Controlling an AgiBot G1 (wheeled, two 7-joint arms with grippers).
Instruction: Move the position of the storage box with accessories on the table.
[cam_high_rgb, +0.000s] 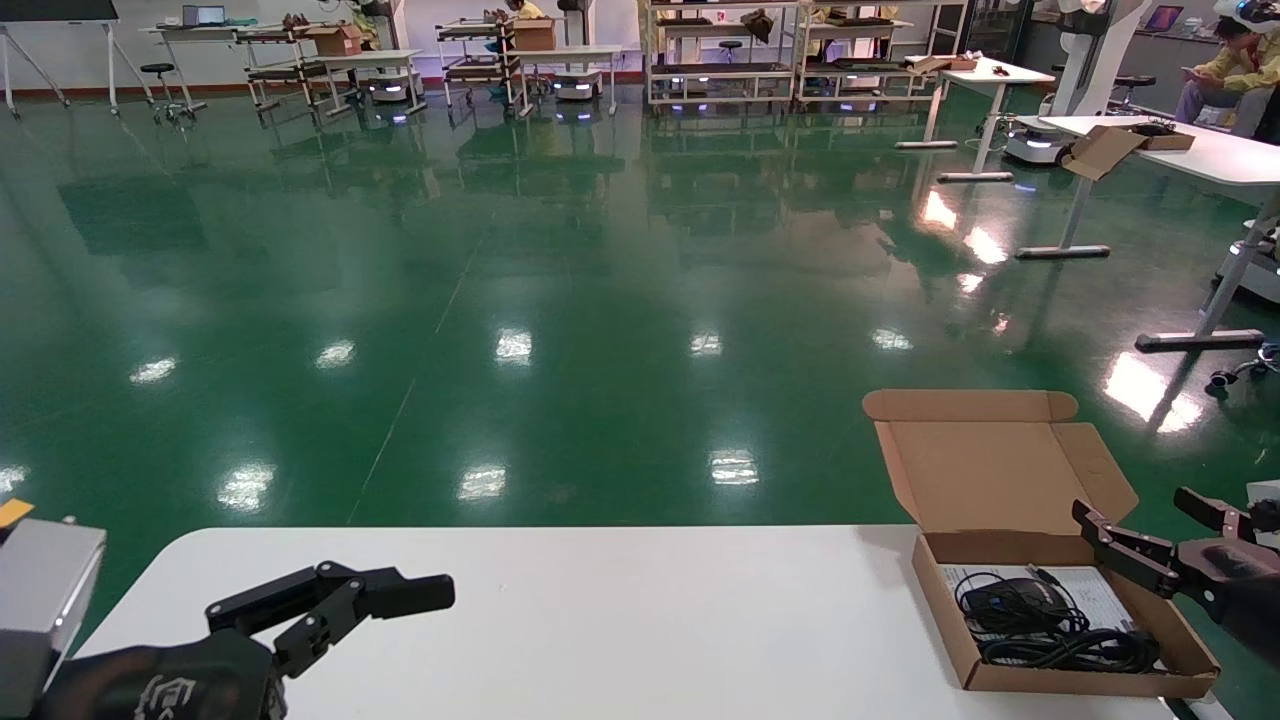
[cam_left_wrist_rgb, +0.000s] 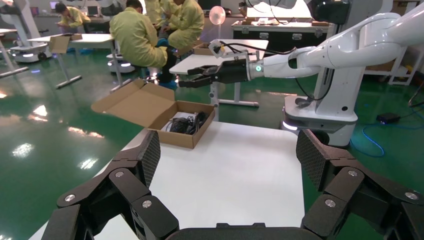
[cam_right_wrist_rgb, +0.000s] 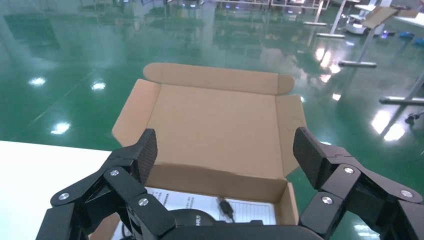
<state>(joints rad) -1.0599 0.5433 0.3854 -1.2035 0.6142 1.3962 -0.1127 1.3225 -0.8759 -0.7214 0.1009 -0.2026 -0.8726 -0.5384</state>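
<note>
The brown cardboard storage box (cam_high_rgb: 1060, 672) sits at the right end of the white table (cam_high_rgb: 600, 620), its lid (cam_high_rgb: 990, 470) open and leaning back. Inside lie a black mouse (cam_high_rgb: 1010, 598) with coiled cable and a white paper sheet (cam_high_rgb: 1095, 590). My right gripper (cam_high_rgb: 1132, 505) is open and hovers just above the box's right side, touching nothing. In the right wrist view the lid (cam_right_wrist_rgb: 215, 120), paper (cam_right_wrist_rgb: 250, 207) and mouse (cam_right_wrist_rgb: 192, 219) lie between and below the open gripper (cam_right_wrist_rgb: 225, 150). My left gripper (cam_high_rgb: 335, 598) is open and empty over the table's left end.
The box (cam_left_wrist_rgb: 187, 137) stands close to the table's far and right edges. The green floor drops off beyond the far edge. A grey device (cam_high_rgb: 40, 590) is at the left edge. Other white desks (cam_high_rgb: 1180, 150), racks and people stand far off.
</note>
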